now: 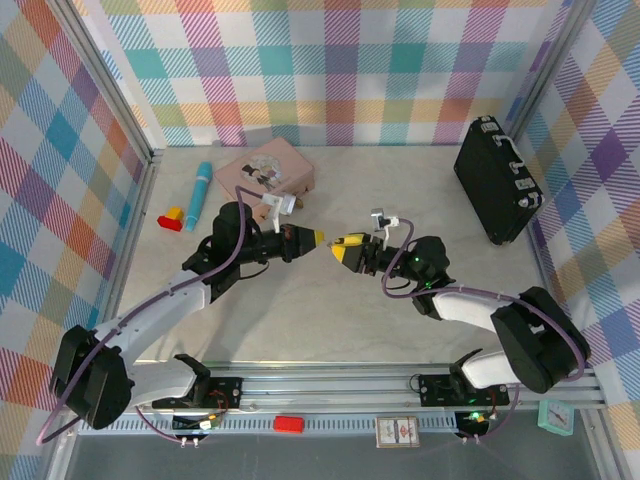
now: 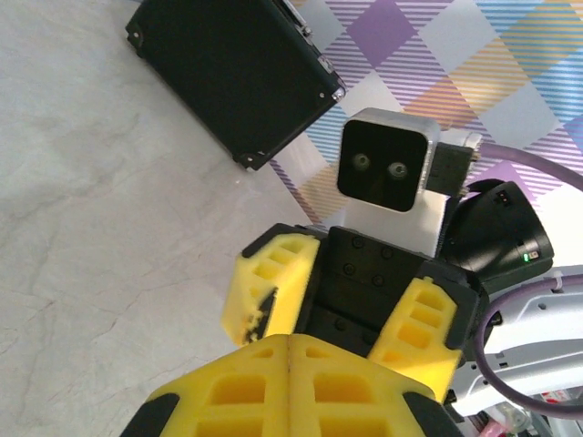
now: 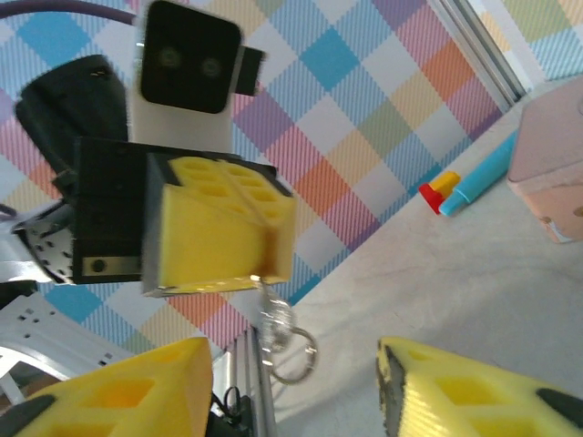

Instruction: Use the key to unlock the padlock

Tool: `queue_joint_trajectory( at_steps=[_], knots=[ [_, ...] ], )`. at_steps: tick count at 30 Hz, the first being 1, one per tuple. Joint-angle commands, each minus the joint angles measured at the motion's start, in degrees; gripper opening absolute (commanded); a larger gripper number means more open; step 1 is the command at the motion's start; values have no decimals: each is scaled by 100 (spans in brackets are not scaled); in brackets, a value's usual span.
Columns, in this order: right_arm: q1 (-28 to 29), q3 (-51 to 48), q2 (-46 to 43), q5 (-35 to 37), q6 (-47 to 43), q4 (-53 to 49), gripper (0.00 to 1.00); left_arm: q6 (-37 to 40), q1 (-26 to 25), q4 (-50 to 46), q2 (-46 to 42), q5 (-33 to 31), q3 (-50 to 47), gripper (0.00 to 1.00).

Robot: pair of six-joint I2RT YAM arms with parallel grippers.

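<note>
Looking down from the top camera, I have the left gripper [image 1: 314,238] and the right gripper [image 1: 342,246] nose to nose above the middle of the table [image 1: 330,320], tips near each other but apart. A pink tin [image 1: 262,172] sits toward the far edge, left of centre. A blue marker [image 1: 200,190] and red and yellow blocks [image 1: 172,218] lie nearer the left edge, and a black case [image 1: 495,180] lies by the far right corner.

From the left wrist camera, my own yellow fingers [image 2: 228,396] are pressed together with the seam closed. Beyond them the right gripper faces me with its jaws spread and nothing between them that I can see.

From the right wrist camera, my own fingers [image 3: 483,396] stand wide apart at the bottom of the view. Opposite, the left gripper is clamped on the key [image 3: 262,289], a thin sliver of metal poking out under the pads, with its wire ring [image 3: 293,350] dangling free.

I judge the step in hand to be the gap between picking up the key and inserting it: the key is secured and the lock is not yet engaged. I cannot tell where the padlock lies, but the next move is a hand-over of the key in the air. The open right gripper should take it from the left gripper, which then lets go. I also cannot tell how much of the blade is exposed, so a regrip may be needed before inserting it.
</note>
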Motion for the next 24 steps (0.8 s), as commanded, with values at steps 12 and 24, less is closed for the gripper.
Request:
queue_joint_trajectory(
  at_steps=[12, 24],
  knots=[
    [9, -195, -651, -135, -245, -199, 28, 45, -175, 485, 331, 682, 380, 0],
    [11, -117, -886, -131, -376, -620, 22, 160, -178, 337, 288, 736, 399, 0]
  ],
)
